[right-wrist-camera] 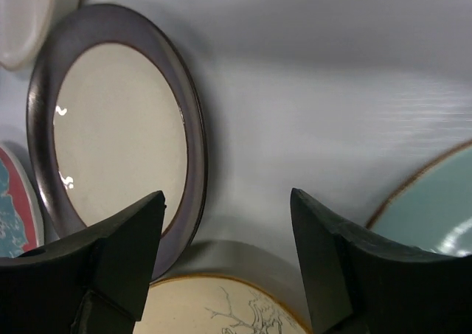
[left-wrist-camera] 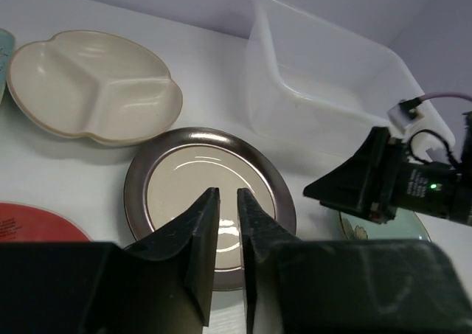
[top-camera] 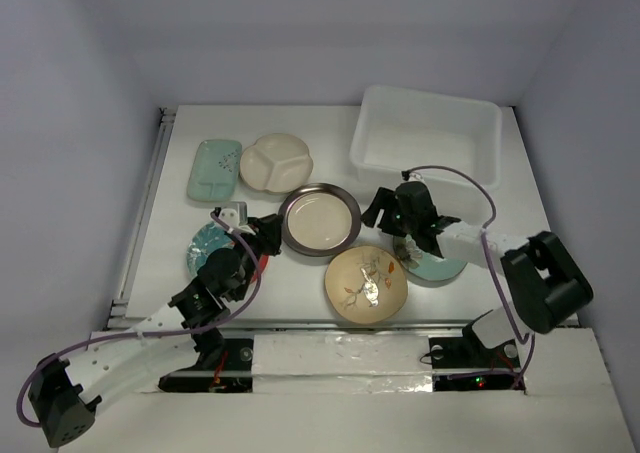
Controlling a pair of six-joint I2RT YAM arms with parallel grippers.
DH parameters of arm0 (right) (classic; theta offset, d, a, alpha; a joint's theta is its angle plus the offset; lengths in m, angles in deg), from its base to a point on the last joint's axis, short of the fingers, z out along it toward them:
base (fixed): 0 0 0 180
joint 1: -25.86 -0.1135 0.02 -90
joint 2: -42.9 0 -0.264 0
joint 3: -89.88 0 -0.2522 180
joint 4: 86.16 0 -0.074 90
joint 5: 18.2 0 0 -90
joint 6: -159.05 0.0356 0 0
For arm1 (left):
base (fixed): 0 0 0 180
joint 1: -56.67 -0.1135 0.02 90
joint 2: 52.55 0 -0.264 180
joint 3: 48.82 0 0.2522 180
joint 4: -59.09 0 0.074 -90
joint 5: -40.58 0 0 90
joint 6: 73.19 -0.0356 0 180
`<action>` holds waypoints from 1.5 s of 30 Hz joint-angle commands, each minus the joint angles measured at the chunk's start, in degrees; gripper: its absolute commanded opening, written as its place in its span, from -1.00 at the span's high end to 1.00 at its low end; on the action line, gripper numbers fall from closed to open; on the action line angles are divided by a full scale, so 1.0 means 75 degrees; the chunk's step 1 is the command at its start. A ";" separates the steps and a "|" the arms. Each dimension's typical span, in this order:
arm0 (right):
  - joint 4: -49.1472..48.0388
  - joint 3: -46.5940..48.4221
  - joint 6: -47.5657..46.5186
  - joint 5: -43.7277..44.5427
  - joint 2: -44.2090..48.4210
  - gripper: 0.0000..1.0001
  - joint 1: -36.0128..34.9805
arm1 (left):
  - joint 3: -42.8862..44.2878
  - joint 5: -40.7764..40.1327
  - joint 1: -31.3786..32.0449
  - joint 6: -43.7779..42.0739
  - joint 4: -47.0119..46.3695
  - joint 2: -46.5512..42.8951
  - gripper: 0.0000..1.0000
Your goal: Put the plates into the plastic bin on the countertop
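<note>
Right gripper (top-camera: 404, 216), fingers spread and empty, hangs mid-frame between the dark-rimmed plate (top-camera: 320, 219) to its left and the green plate (top-camera: 437, 265) lower right, bin (top-camera: 427, 137) just above it; left gripper (left-wrist-camera: 227, 234), nearly closed on nothing, sits at that dark-rimmed plate's left edge.

Bin (top-camera: 428, 133) back right on countertop (top-camera: 300, 283), divided plate (top-camera: 276, 162) left of it, rimmed plate (top-camera: 319, 219) in front

Lighting and picture quality: even, diffuse, moderately bright.

Soft shadows are cast on the white worktop (top-camera: 300, 283) from overhead light. Glare is seen on the tan floral plate (top-camera: 366, 283) and dark-rimmed plate (left-wrist-camera: 210, 205). Near gripper fingers (right-wrist-camera: 118, 256) are clear in the right wrist view.
</note>
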 commanded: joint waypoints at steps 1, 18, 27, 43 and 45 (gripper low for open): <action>-0.1698 0.0293 0.0170 -0.1066 -0.0613 -0.45 0.0004 | -0.0106 -0.0161 0.0020 -0.0058 -0.0402 -0.0110 0.70; -0.3984 0.0212 0.1400 -0.1854 -0.2889 0.37 -0.0148 | -0.0047 -0.0254 0.0020 -0.0093 -0.0414 0.0125 0.67; -0.3634 -0.0164 0.1437 -0.1116 -0.1392 1.00 -0.0219 | -0.0035 -0.0383 0.0020 -0.0058 -0.0355 0.0043 0.68; 0.0302 0.0947 0.0477 -0.1035 0.3402 1.00 -0.0114 | -0.0352 -0.1262 0.0020 0.0318 -0.0015 -0.1094 1.00; 0.0770 0.1671 0.0114 -0.0741 0.3474 1.00 0.0388 | -0.0317 -0.1180 0.0020 0.0283 -0.0027 -0.0966 1.00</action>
